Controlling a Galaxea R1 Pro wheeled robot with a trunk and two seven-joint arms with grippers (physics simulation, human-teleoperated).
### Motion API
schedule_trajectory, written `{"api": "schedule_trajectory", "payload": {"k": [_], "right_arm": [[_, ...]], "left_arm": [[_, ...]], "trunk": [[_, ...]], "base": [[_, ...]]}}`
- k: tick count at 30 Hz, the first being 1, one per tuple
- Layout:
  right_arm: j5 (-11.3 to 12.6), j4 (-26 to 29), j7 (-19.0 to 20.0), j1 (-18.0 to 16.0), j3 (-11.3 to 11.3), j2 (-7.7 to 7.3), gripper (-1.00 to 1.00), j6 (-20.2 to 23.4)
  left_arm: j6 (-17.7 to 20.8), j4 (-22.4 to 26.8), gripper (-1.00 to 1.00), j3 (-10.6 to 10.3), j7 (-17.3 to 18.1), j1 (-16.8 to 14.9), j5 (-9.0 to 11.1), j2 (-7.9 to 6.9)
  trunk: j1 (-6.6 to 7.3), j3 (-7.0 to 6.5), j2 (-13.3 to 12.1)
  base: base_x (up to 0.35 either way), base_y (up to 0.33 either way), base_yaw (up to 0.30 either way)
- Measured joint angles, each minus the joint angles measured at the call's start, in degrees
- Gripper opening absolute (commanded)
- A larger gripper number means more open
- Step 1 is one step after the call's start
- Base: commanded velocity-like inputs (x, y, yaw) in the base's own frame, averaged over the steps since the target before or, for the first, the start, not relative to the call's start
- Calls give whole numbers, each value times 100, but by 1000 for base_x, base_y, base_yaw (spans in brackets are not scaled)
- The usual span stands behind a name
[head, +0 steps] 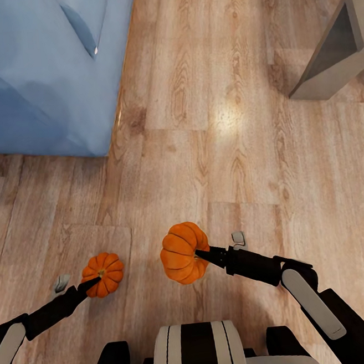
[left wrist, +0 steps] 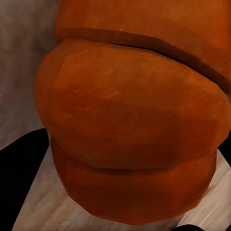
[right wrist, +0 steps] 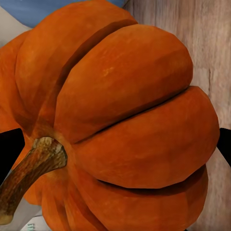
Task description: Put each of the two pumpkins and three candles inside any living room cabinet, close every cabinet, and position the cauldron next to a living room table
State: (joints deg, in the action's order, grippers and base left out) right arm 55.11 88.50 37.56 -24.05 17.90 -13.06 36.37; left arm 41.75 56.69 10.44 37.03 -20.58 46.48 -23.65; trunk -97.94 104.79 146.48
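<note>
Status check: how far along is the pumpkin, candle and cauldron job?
Done: nothing stowed yet. In hand: the left gripper holds one ribbed orange pumpkin, the right gripper the other orange pumpkin, both over the wood-plank floor beside a blue sofa. Left: both into a cabinet, three candles, closing cabinets, the cauldron.

The wood-plank floor (head: 228, 144) bears a blue sofa (head: 32, 74) and, seemingly, a grey furniture corner (head: 332, 62).

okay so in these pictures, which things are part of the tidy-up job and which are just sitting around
Part of the job:
- small orange ribbed pumpkin at the left gripper
- larger-looking orange ribbed pumpkin at the right gripper

Just there:
- blue fabric sofa
- grey furniture corner
- wood-plank floor
</note>
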Motion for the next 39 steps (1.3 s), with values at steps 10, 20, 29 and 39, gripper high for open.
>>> {"api": "schedule_trajectory", "payload": {"k": [10, 20, 29, 39], "right_arm": [[0, 0, 0, 0, 0, 0, -100, 1], [11, -3, 0, -1, 0, 0, -100, 5], [45, -29, 41, -1, -12, 0, -100, -29], [109, -94, -134, -1, -52, 0, -100, -135]], "left_arm": [[10, -22, -100, -8, -191, -1, 21, 1], [-83, -30, -100, 5, -212, -2, -141, 0], [-8, 53, -100, 6, -203, -1, -74, -24], [984, 720, -100, 11, -230, 3, -57, -33]], "trunk": [[10, -89, -5], [28, -243, -15], [51, -442, -27], [77, -664, -40]], "base": [[0, 0, 0], [0, 0, 0], [0, 0, 0], [0, 0, 0]]}}
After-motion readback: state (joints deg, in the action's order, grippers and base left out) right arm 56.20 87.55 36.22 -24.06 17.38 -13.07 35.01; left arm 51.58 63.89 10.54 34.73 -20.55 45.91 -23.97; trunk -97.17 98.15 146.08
